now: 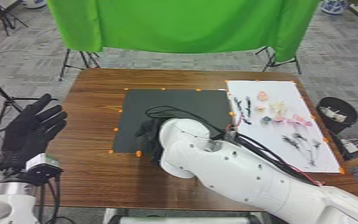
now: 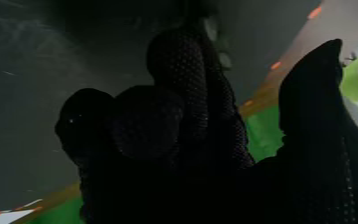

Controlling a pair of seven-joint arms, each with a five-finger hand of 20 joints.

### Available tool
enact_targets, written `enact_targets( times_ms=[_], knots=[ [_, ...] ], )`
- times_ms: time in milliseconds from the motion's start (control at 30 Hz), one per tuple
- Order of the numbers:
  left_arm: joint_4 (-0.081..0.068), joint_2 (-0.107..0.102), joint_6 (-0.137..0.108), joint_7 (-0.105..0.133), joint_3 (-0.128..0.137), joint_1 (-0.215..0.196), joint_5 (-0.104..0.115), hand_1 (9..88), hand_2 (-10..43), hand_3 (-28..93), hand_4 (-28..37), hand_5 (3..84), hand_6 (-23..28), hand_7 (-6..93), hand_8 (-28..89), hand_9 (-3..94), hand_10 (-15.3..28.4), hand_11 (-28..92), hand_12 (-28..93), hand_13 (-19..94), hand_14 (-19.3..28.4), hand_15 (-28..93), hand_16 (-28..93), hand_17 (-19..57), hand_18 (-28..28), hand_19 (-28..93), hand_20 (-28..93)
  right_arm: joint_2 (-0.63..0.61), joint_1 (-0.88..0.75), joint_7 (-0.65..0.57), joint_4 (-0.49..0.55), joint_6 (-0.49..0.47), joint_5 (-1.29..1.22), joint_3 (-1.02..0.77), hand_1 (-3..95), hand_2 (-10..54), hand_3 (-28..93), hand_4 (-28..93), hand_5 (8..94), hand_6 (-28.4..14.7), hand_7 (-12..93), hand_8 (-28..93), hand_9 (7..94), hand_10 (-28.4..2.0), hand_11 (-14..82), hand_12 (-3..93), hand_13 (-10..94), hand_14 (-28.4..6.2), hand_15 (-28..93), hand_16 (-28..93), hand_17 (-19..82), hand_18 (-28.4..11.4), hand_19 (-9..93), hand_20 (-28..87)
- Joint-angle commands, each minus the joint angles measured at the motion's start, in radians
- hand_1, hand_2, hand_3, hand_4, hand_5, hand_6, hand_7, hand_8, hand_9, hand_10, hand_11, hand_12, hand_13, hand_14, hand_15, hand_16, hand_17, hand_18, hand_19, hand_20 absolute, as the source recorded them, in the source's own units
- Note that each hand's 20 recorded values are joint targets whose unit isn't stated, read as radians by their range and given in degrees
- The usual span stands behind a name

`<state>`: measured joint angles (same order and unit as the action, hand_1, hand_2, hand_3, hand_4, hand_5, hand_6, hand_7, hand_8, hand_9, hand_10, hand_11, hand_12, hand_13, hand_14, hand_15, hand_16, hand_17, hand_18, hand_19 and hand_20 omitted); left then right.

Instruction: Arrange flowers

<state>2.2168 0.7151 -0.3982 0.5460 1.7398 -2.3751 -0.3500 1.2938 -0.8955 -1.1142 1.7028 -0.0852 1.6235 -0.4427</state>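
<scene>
My right hand [image 1: 149, 131] is over the black mat [image 1: 177, 98], partly hidden by its white wrist. In the right wrist view my right hand [image 2: 184, 107] has relaxed fingers, with the thumb apart from them. Small pale grey-green shapes [image 2: 224, 61] show beside the longest finger; whether they touch it is unclear. Past the thumb lies something green. On the white sheet [image 1: 238, 86] are a peach flower [image 1: 262, 95], pink flowers [image 1: 300, 121], dark stems [image 1: 247, 111] and grey-green sprigs [image 1: 310, 150]. My left hand [image 1: 33, 131] is open at the table's left side.
The brown wooden table [image 1: 95, 105] carries the mat and sheet, with small orange markers at their edges. A black bin [image 1: 338, 107] stands beyond the table's right edge. A green cloth [image 1: 175, 25] hangs behind the far edge. My right forearm crosses the near right part.
</scene>
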Motion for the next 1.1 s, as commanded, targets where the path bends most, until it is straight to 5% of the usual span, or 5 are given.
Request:
enact_targets(
  times_ms=[33,733,933,1100],
  knots=[
    [0.004,0.014,0.008,-0.004,0.001,-0.01,-0.009,30.0,6.9,66,-20.8,38.6,10.0,9.9,-8,33.3,19.2,29,11,18,23.3,47,-11,-9.8,20.9,42,6,-0.018,-0.001,-0.021,0.001,0.004,-0.014,0.005,20.9,6.3,74,-16,72.5,-12.5,16,-9,79.1,-18.0,50.4,24.3,79,-12.4,74,17,64,-12.8,93,40],
    [-0.001,0.028,0.012,-0.035,0.0,0.014,-0.026,30.1,6.9,66,-20.9,38.7,10.0,9.9,-8,33.2,19.1,29,11,18,23.2,47,-11,-9.8,20.9,42,6,0.023,-0.044,0.002,0.01,-0.018,-0.035,-0.03,20.6,6.6,74,-16,72.8,-12.8,17,-9,78.8,-18.3,50.2,24.2,79,-12.5,75,17,63,-12.6,93,40],
    [0.015,0.026,-0.001,-0.014,0.031,-0.04,-0.013,30.2,6.9,66,-20.9,38.7,10.1,9.9,-8,33.2,19.2,29,10,18,23.3,47,-11,-9.8,20.9,42,6,-0.042,0.016,-0.023,0.064,0.019,0.084,0.067,20.2,6.6,74,-16,73.1,-12.8,17,-8,78.9,-18.4,50.2,24.0,79,-12.5,75,16,64,-12.5,93,40],
    [0.036,0.016,-0.028,0.039,0.067,-0.123,0.02,30.3,6.9,66,-20.9,38.8,10.1,9.9,-8,33.3,19.2,29,11,18,23.3,47,-11,-9.8,20.9,42,6,-0.117,0.049,-0.017,0.128,0.025,0.138,0.081,20.0,5.5,73,-16,74.7,-12.8,19,-7,80.0,-18.8,49.7,23.6,80,-12.7,74,16,67,-11.4,93,38]
  ],
)
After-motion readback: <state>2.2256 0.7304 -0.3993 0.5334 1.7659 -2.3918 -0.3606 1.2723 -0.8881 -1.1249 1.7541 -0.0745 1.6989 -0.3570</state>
